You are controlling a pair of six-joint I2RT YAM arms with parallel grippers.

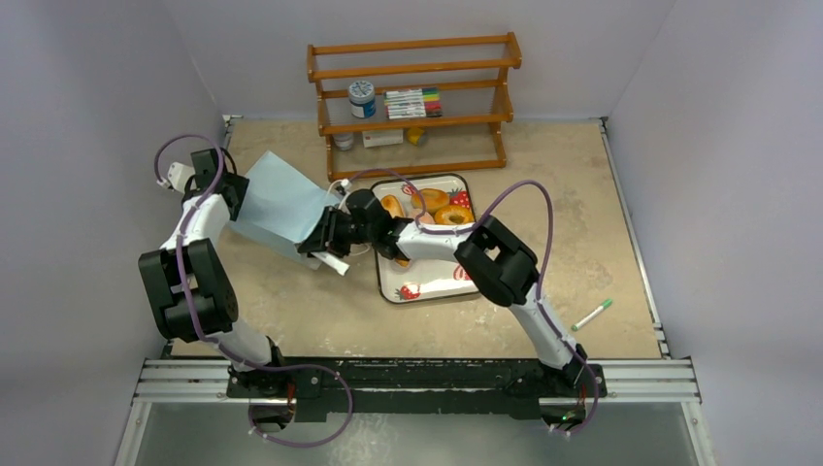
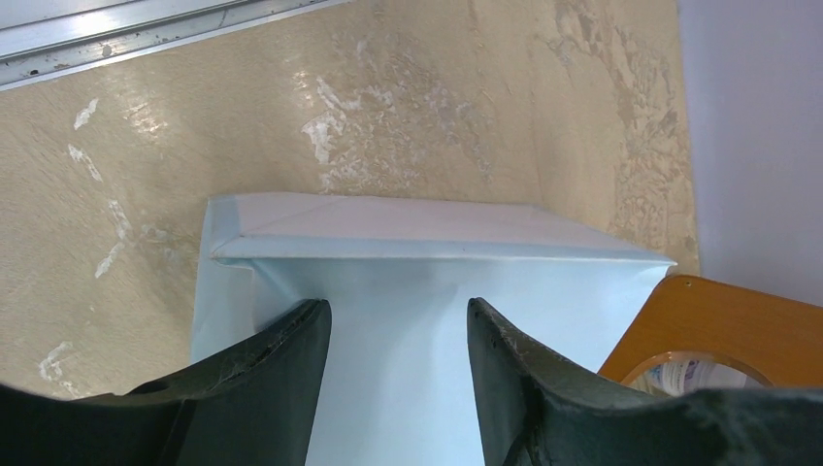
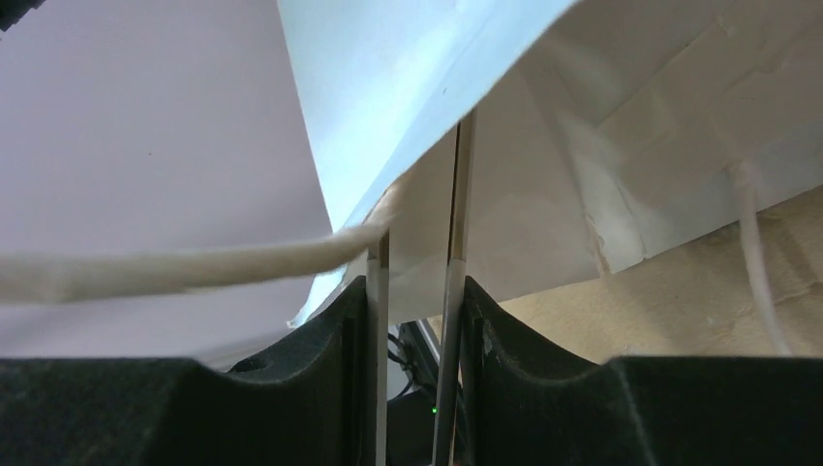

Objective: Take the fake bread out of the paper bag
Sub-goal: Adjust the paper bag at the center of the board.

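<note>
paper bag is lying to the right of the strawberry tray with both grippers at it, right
No: the top view shows the paper bag to the left of the tray, not the right. The left gripper and the right gripper are both at it.

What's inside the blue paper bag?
The paper bag shows only white lining and a cord handle at its mouth. Deeper inside is hidden by its own walls.

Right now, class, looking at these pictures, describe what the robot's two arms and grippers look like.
Both the left arm and the right arm have white links and bulky black joint housings, each trailed by a looping purple cable. The left gripper and the right gripper have black, curved fingers.
</note>
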